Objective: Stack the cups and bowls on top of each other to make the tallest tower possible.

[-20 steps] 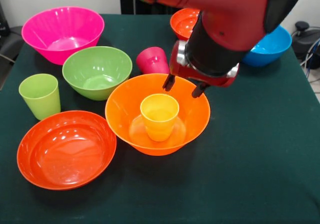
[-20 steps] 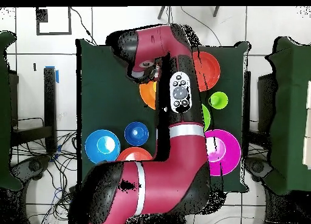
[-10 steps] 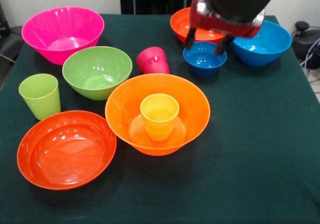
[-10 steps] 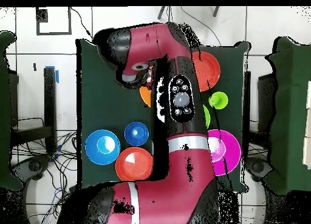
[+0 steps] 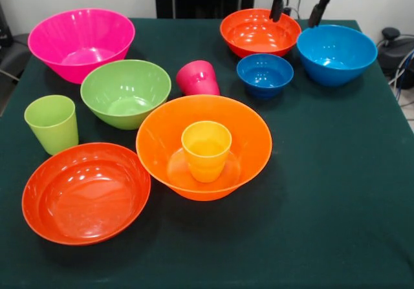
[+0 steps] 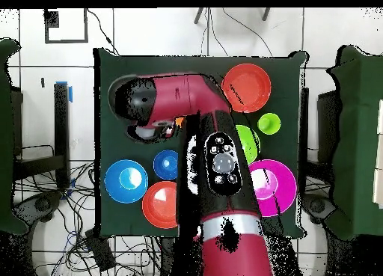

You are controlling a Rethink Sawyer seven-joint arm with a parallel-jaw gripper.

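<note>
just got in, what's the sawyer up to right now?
Nothing is held. The gripper hangs open and empty high above the table, between the big orange bowl and the small dark blue bowl. Only one nesting so far: the yellow-orange cup stands upright in the big orange bowl. The rest sits separately.

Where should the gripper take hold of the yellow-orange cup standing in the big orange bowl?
At the rim of the yellow-orange cup, probably from straight above. It stands upright, mouth up, in the middle of the big orange bowl, whose walls block a sideways approach. The gripper is open.
</note>
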